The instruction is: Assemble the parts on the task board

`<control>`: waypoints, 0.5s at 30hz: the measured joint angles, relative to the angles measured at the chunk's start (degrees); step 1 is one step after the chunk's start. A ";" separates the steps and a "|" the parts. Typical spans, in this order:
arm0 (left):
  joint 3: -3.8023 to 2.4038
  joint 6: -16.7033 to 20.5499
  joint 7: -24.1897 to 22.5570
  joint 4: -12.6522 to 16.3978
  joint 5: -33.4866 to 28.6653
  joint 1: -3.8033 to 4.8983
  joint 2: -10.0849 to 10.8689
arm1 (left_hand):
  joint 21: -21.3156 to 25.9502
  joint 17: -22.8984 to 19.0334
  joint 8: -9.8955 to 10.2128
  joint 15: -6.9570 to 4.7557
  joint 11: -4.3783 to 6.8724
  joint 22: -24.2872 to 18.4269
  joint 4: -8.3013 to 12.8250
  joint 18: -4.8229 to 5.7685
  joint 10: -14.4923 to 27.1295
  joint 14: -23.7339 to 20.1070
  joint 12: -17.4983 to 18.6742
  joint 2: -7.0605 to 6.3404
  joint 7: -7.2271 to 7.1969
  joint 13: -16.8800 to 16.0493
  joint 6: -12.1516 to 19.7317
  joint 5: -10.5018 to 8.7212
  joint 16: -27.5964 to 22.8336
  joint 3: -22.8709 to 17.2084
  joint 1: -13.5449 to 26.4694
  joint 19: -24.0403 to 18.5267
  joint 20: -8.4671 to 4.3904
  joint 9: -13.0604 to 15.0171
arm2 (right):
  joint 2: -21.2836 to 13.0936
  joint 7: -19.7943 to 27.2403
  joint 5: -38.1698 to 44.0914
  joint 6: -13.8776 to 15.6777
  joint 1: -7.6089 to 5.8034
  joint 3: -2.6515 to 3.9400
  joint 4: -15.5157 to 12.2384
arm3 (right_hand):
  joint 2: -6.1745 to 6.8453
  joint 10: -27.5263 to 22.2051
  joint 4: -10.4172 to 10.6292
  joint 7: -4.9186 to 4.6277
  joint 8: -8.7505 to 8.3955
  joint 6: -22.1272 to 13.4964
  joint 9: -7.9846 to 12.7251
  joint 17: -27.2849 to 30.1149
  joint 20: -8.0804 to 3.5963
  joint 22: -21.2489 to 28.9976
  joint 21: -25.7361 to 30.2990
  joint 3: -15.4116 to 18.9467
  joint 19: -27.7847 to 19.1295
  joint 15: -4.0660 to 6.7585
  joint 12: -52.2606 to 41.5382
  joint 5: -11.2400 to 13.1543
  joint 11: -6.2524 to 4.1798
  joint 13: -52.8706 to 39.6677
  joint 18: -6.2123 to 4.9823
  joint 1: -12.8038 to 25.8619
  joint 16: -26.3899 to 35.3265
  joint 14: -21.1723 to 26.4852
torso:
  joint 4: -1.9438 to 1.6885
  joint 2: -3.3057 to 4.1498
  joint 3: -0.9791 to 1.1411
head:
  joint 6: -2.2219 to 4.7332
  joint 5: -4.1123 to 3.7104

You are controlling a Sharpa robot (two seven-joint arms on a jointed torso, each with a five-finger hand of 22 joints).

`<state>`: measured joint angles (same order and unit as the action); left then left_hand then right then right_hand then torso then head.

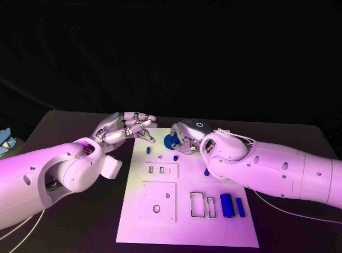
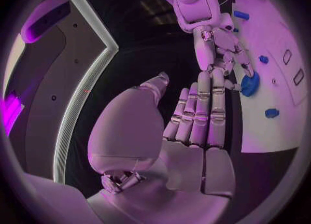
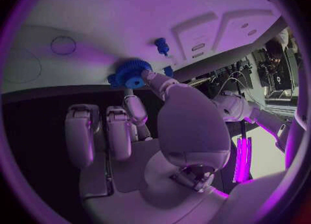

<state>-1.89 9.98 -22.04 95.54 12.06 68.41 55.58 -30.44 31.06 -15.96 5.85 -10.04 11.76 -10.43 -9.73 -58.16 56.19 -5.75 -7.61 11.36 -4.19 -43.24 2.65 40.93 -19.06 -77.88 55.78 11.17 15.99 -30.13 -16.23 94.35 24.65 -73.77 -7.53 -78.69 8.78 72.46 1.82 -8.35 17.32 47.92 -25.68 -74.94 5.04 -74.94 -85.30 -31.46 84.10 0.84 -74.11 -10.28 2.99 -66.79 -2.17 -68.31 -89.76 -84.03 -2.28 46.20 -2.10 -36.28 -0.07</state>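
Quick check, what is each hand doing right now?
Left hand: holds nothing, fingers extended side by side, just off the task board.
Right hand: fingers on the blue gear; a full grip cannot be told.

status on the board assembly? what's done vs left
Early stage. Done: nothing looks clearly seated yet. In hand: the right hand has its fingertips on the blue gear at the far end of the task board; the left hand hovers beside the board, holding nothing. Left: two blue bars lie loose by the empty slots, and small blue pieces sit mid-board.
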 measured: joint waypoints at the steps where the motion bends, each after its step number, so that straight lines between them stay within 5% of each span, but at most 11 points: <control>1: 0.00 0.00 0.00 0.01 0.00 0.00 0.00 | 0.00 0.00 0.00 0.00 0.00 0.00 0.00 0.00 0.00 0.00 0.00 0.00 0.00 0.00 0.00 0.00 0.00 0.00 0.00 0.00 0.00 0.00 | 0.06 0.00 0.00 -0.02 0.02 0.00 0.09 | 0.00 -0.12 0.00 0.12 -0.28 -0.12 0.11 0.00 0.00 0.00 0.00 0.00 0.00 0.00 0.00 0.05 0.12 0.09 0.00 0.00 0.00 0.00 | 0.00 -0.01 0.00 | 0.00 -0.01; 9: 0.00 0.00 0.02 0.09 -0.01 0.00 0.04 | 0.00 0.00 0.00 0.00 0.00 0.00 0.00 0.00 0.00 0.00 0.00 0.00 0.00 0.00 0.00 0.00 0.00 0.00 0.00 0.00 0.00 0.00 | 0.38 0.00 -0.06 -0.33 0.14 -0.10 0.70 | 1.51 -1.03 0.62 -0.65 -5.18 -6.01 1.94 0.01 0.00 0.01 0.12 0.58 0.00 -0.13 0.67 2.98 1.01 0.92 0.00 1.53 0.00 0.13 | 0.04 -0.02 0.00 | 0.04 -0.10; 15: 0.00 0.00 0.03 0.10 -0.01 0.01 0.07 | 0.00 0.00 0.00 0.00 0.00 0.00 0.00 0.00 0.00 0.00 0.00 0.00 0.00 0.00 0.00 0.00 0.00 0.00 0.00 0.00 0.00 -0.01 | 0.37 0.14 -0.41 -0.89 0.14 -0.10 0.79 | 1.56 -1.13 2.07 -0.74 -5.60 -5.83 1.90 0.01 0.03 0.01 0.23 2.03 -0.03 -0.43 0.67 2.33 1.11 1.12 0.00 2.79 0.00 0.01 | 0.04 -0.02 0.00 | 0.05 -0.19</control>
<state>-1.90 9.98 -22.01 95.64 12.05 68.42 55.64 -30.44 31.07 -15.96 5.85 -10.04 11.76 -10.43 -9.73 -58.17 56.20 -5.75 -7.61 11.36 -4.19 -43.24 2.65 40.93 -19.06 -77.88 55.78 11.17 15.98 -29.76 -16.09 93.94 23.76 -73.64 -7.63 -77.90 10.34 71.34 3.88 -9.09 11.72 42.10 -23.78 -74.94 5.07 -74.92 -85.07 -29.43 84.07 0.41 -73.44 -7.95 4.10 -65.67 -2.17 -65.52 -89.76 -84.02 -2.24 46.18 -2.10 -36.23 -0.25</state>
